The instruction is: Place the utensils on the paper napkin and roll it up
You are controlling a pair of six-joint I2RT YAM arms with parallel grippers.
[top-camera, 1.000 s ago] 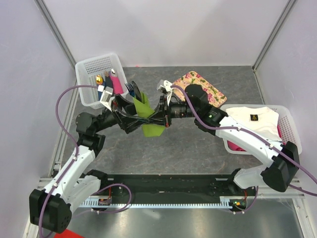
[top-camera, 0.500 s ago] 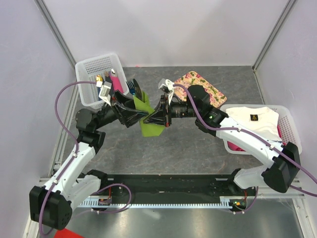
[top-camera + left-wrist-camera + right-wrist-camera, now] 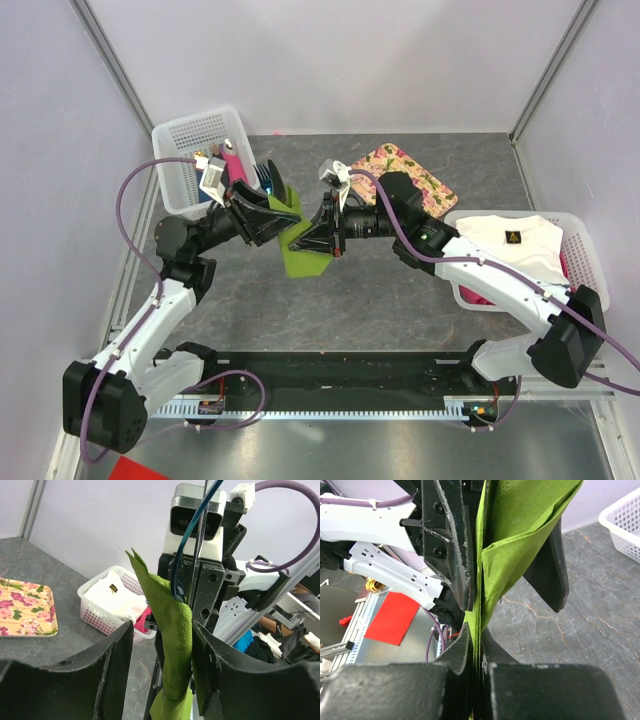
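Top external view has both arms meeting over the middle of the table, with the napkin held between them as a folded green strip. One end is near the left basket and the broader end is toward the arm bases. The right gripper comes in from the right. In its wrist view its jaws are pressed together with the napkin's thin edge pinched between them, and the sheet opens into a loose fold beyond the tips. The left gripper comes in from the left, and its jaws are spread, one on either side of the folded part. In the left wrist view one finger lies against the green paper, while the other stands a little apart from it with a gap showing. It straddles the napkin rather than clamping it. The utensils sit inside the fold. A blue one and a thin grey one stick out of its open end and cross in front of the right wrist's camera housing. From above, their ends show just past the napkin, close beside the left basket, which holds dark blue and pink bundles. The flowered tray lies flat on the table behind the right gripper, apart from the napkin. The right basket stands under the right arm with a white cloth on top.
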